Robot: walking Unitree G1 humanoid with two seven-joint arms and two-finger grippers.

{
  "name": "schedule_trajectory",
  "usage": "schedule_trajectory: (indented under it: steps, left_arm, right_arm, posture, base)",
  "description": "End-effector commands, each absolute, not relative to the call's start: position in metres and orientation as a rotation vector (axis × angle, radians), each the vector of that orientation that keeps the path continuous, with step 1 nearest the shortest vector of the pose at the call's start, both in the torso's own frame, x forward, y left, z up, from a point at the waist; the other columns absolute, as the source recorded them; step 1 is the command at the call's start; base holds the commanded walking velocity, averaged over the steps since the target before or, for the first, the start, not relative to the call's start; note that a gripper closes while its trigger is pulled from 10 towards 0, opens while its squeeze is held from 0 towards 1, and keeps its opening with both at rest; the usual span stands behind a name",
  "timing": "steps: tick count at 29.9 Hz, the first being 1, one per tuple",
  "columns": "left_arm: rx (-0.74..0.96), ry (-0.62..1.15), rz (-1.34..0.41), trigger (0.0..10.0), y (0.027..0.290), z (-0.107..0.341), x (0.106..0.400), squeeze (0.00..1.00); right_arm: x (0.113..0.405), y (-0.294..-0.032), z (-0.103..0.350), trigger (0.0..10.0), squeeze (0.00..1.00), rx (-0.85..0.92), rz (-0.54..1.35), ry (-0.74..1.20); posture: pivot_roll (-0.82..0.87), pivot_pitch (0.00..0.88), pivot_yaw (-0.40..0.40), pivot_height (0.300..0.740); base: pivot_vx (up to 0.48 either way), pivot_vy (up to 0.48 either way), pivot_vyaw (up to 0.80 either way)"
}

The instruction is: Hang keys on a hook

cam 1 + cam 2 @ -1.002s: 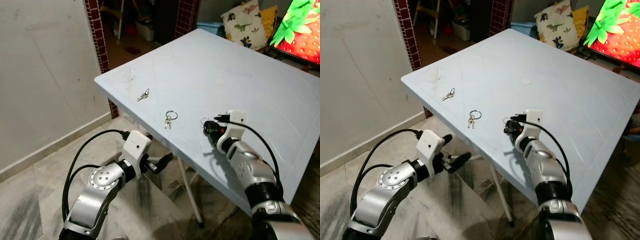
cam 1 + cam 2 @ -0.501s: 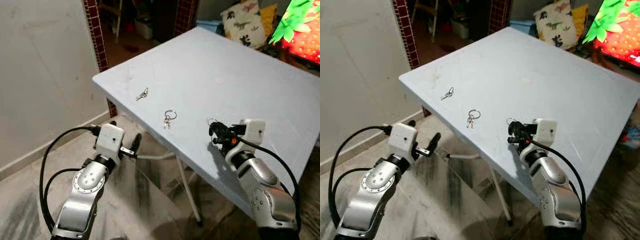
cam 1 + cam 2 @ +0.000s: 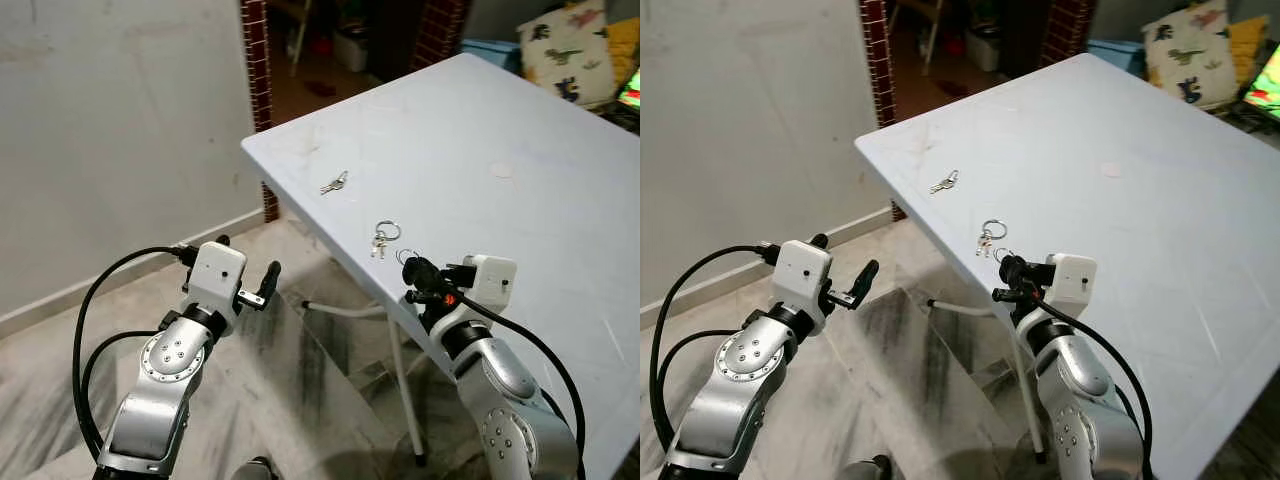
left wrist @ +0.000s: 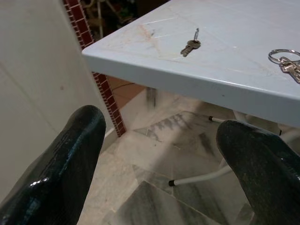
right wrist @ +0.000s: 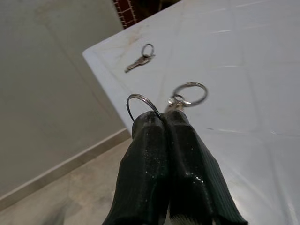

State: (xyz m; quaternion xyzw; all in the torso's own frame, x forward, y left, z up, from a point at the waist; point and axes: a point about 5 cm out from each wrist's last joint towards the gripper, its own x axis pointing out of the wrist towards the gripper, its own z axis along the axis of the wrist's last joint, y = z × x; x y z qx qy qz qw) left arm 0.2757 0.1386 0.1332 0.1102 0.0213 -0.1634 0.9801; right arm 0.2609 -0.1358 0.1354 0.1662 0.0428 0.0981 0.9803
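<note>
Now: key ring (image 5: pixel 142 104) pinched in shut right gripper (image 5: pixel 164 123), just off the white table (image 3: pixel 520 130) edge.
Bunch (image 3: pixel 383 238) and single key (image 3: pixel 335 183) lying on that table; left gripper (image 4: pixel 164 154) spread, empty, below its edge. Advised: keep pinch firm, ring clear of fingertips for hooking.

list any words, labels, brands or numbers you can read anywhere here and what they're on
None: no readable text shows in any view.
The dinosaur-print pillow carries pictures only, no words.
The single key and the keys on a ring on the white table are too small to show any stamping.
The key ring pinched in the right gripper is bare wire.
</note>
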Motion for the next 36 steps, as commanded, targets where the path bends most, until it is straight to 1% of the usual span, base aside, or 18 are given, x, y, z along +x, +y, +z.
schedule_trajectory:
  steps: [1, 13, 25, 27, 33, 36]
  left_arm:
    - [0.206, 0.053, -0.337, 10.0, 0.136, 0.134, 0.274, 0.00]
    - [0.175, 0.074, -0.335, 10.0, 0.138, 0.135, 0.280, 0.00]
    - [0.135, 0.089, -0.342, 10.0, 0.136, 0.134, 0.281, 0.00]
    - [0.134, 0.091, -0.342, 10.0, 0.136, 0.134, 0.281, 0.00]
    - [0.120, 0.100, -0.346, 10.0, 0.137, 0.133, 0.280, 0.00]
    - [0.086, 0.110, -0.349, 10.0, 0.136, 0.131, 0.280, 0.00]
  right_arm:
    - [0.259, -0.136, 0.139, 10.0, 0.00, 0.326, 0.190, 0.079]
    - [0.264, -0.130, 0.145, 10.0, 0.00, 0.326, 0.202, 0.063]
    - [0.267, -0.127, 0.147, 10.0, 0.00, 0.326, 0.216, 0.058]
    - [0.267, -0.127, 0.147, 10.0, 0.00, 0.327, 0.218, 0.057]
    - [0.268, -0.126, 0.147, 10.0, 0.00, 0.326, 0.225, 0.054]
    - [0.269, -0.125, 0.148, 10.0, 0.00, 0.321, 0.229, 0.050]
  posture:
    - [0.11, 0.085, -0.026, 0.740]
    - [0.11, 0.099, -0.021, 0.740]
    - [0.11, 0.089, -0.022, 0.740]
    - [0.11, 0.086, -0.023, 0.740]
    - [0.11, 0.083, -0.024, 0.740]
    - [0.11, 0.078, -0.027, 0.740]
  base:
    - [0.000, 0.000, 0.79]
    - [0.000, 0.000, 0.79]
    - [0.000, 0.000, 0.78]
    - [0.000, 0.000, 0.41]
    - [0.000, 0.000, 0.00]
    - [0.000, 0.000, 0.00]
